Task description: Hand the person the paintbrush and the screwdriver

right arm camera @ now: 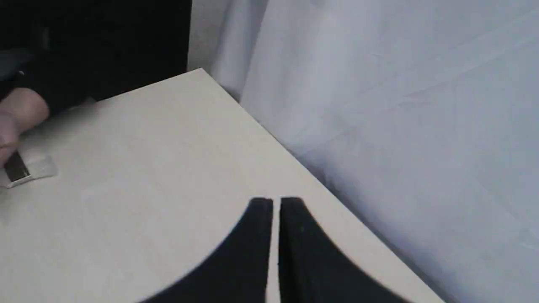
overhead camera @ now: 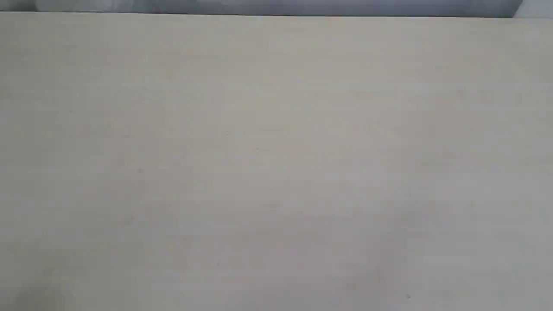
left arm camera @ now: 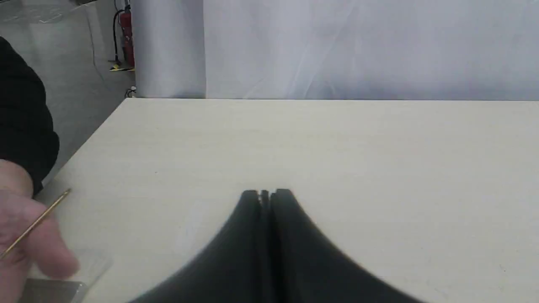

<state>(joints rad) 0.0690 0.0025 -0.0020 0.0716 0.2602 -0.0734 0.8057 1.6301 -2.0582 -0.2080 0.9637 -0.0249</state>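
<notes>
The person's hand (left arm camera: 25,235) lies at the table's edge in the left wrist view, with the screwdriver's (left arm camera: 36,223) thin brassy shaft slanting across its fingers; the handle is out of view. Under that hand lies the paintbrush (left arm camera: 54,290), showing its silver ferrule and blurred pale bristles. The right wrist view shows the same hand (right arm camera: 19,113) and the paintbrush (right arm camera: 25,168) far off at the table's other side. My left gripper (left arm camera: 265,193) is shut and holds nothing, well apart from the hand. My right gripper (right arm camera: 276,202) is shut and empty high above the table. Neither gripper appears in the exterior view.
The exterior view shows only the pale table top (overhead camera: 276,155) and its far edge. A white curtain (left arm camera: 358,46) hangs behind the table. The person's black sleeve (left arm camera: 21,118) is beside the table, and a red fire extinguisher (left arm camera: 126,38) stands on the floor.
</notes>
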